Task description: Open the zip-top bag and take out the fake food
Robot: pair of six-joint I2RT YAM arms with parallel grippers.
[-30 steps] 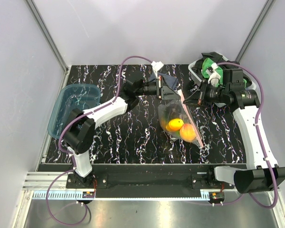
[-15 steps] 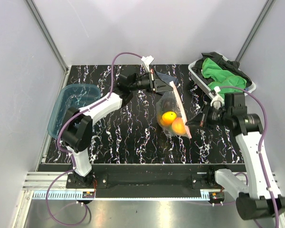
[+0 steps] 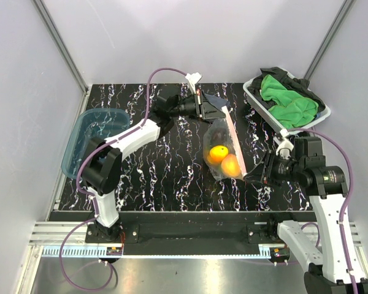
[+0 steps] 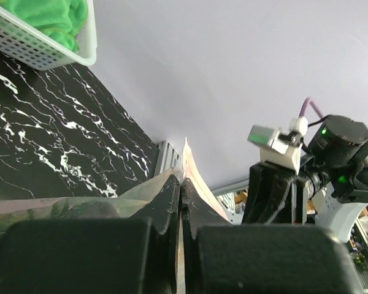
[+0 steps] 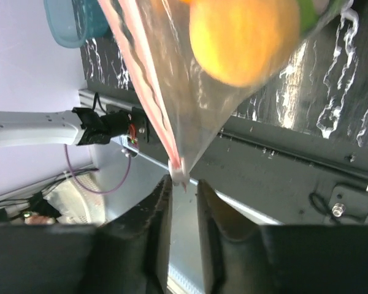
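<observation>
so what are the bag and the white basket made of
Zip-top bag: thin clear plastic film, glossy; it crinkles and the orange pieces show through. Basket: probably rigid white plastic, matte, moulded in a fine grid.

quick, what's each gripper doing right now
left gripper: closed on the zip-top bag edge
right gripper: open, bag corner at its tips, not clamped
</observation>
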